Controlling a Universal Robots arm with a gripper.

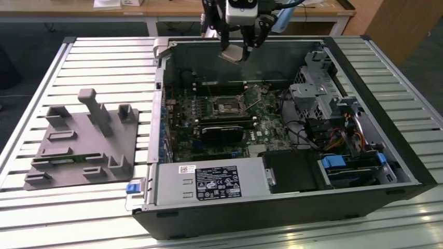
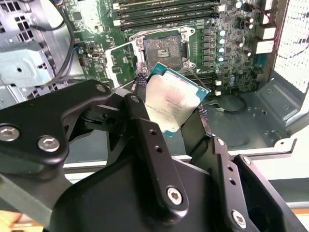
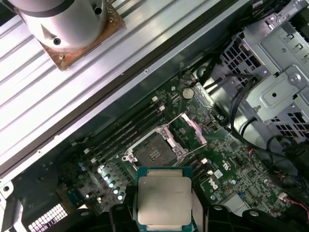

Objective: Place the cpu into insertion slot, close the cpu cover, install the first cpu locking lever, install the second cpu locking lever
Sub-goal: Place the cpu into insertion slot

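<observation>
My gripper [image 1: 239,48] hangs above the far wall of the open computer case, shut on the cpu [image 1: 233,55], which is tilted between the fingers. In both wrist views the cpu [image 2: 174,104] [image 3: 164,200] shows its silver-grey top with a green edge, pinched on two opposite sides by the black fingers [image 2: 141,84]. Well below it on the green board lies the insertion slot [image 1: 225,105] [image 2: 164,49] [image 3: 152,153], bare and dark inside. The cpu cover [image 2: 121,62] [image 3: 189,131] stands flipped open beside the slot.
A grey fixture block [image 1: 83,140] sits on the slatted table at the exterior view's left. Inside the case are a black card [image 1: 225,129], long memory slots [image 2: 164,9], a power supply [image 1: 207,184], a metal drive cage [image 1: 318,88] and loose cables [image 3: 241,121].
</observation>
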